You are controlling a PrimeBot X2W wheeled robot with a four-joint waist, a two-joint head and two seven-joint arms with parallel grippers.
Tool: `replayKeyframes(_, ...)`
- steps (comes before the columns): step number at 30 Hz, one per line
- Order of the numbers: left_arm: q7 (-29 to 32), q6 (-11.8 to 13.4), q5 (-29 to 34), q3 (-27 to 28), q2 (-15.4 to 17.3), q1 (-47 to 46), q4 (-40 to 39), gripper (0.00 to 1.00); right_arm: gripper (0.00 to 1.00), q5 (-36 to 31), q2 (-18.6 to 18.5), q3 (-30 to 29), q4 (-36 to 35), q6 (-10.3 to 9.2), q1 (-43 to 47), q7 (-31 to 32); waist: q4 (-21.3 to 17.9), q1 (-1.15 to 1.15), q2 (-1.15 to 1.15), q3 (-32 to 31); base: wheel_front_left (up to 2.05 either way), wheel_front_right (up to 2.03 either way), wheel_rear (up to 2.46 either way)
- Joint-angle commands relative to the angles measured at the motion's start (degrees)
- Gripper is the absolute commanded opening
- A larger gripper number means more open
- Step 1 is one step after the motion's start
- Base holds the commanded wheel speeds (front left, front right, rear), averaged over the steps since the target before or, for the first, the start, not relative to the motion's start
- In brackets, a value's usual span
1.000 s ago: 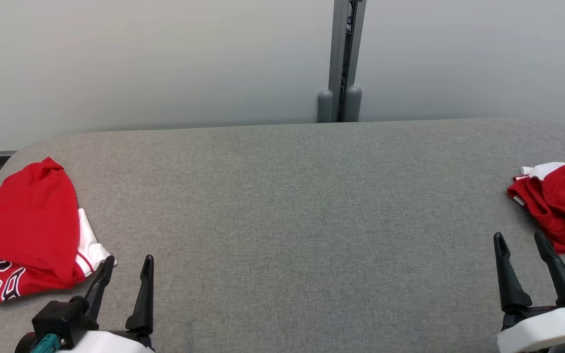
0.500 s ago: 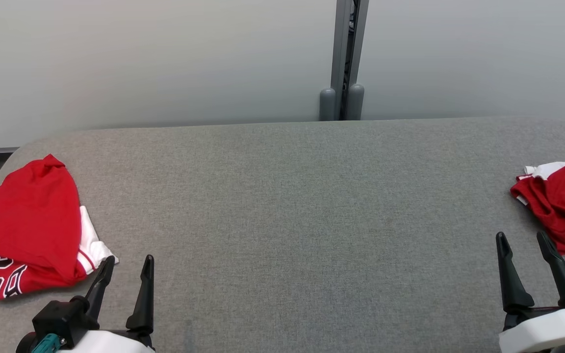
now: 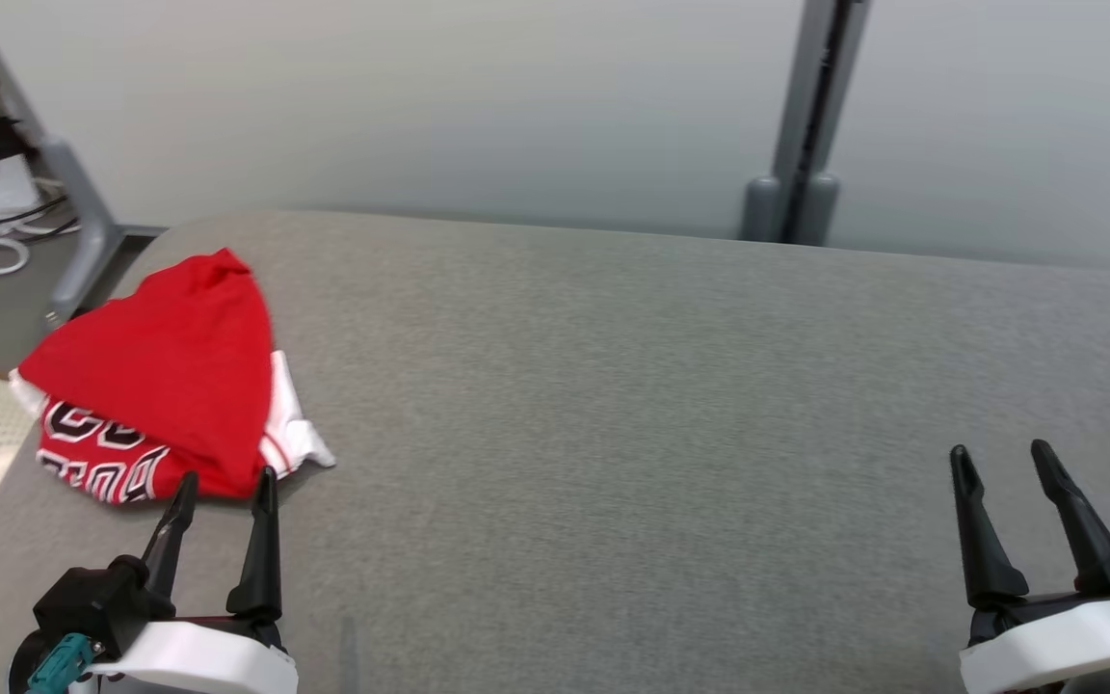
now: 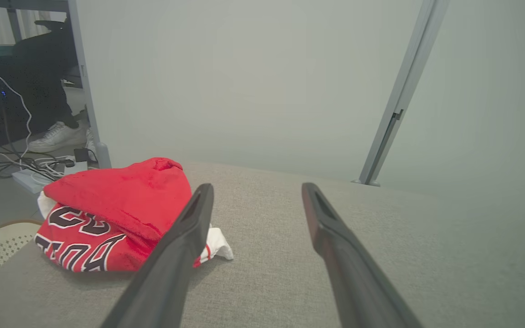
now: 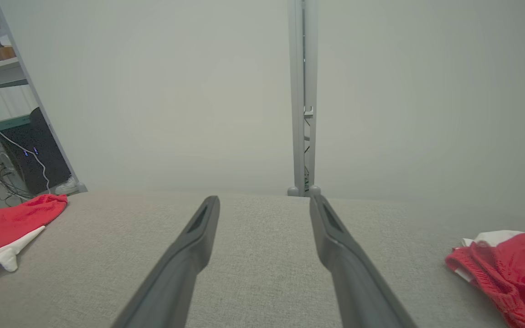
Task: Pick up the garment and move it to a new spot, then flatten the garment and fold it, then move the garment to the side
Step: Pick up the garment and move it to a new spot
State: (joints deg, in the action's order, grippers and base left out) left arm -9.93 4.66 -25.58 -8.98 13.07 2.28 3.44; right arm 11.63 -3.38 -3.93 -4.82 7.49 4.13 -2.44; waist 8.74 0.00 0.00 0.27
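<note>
**Free room:** the padded grey table (image 3: 613,386) is lying bare from 11 o'clock round to 2 o'clock, leaving open passage across its middle.

**Obstacle 1:** a heaped red jersey (image 3: 160,376) is sitting at 10 o'clock, just ahead of the left gripper (image 3: 227,475), whose 2 fingers are standing apart.

**Obstacle 2:** a red garment (image 5: 508,269) is lying at 3 o'clock by the table edge.

**Obstacle 3:** a grey partition post (image 3: 806,145) and pale wall panels (image 3: 420,96) are closing off 12 o'clock.

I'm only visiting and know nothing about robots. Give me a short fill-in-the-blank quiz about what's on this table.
The lettered jersey near the left gripper is mostly ____.
The left gripper and right gripper both stand ____, holding nothing.
The table is covered in ____ fabric.
A second red garment lies toward the robot's ____.
Missing words: red; open; grey; right.
</note>
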Motion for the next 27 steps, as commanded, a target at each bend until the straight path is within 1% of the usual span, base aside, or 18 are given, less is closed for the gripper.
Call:
replayKeyframes(1,-0.25,0.02,-0.43,0.32,0.3,-0.83,0.12,1.0,1.0,0.05,0.07,0.31,-0.66,0.01,-0.14,0.38,3.71,0.0,0.0,0.39,0.0,0.0,0.0)
replayKeyframes(8,-1.28,0.92,-0.39,0.51,-0.12,-0.32,-0.27,1.0,1.0,0.84,0.21,2.47,-0.91,0.01,-1.43,0.56,10.63,0.0,0.0,0.64,0.0,0.0,0.0)
replayKeyframes(15,-1.9,1.14,-1.0,1.03,0.01,-0.19,-0.57,1.0,1.0,1.2,0.25,4.58,-0.32,0.01,-1.95,0.32,15.52,0.0,0.0,0.64,0.0,0.0,0.0)
replayKeyframes(20,-2.15,1.05,-1.2,1.07,0.11,-0.13,-0.71,1.0,1.0,1.0,0.28,4.84,-0.28,0.01,-2.14,0.12,16.36,0.0,0.0,0.82,0.0,0.0,0.0)
replayKeyframes(27,-2.47,1.32,-1.32,0.95,0.03,-0.24,-0.88,1.0,1.0,0.61,0.31,4.75,-0.68,0.01,-2.12,0.3,16.44,0.0,0.0,1.33,0.0,0.0,0.0)
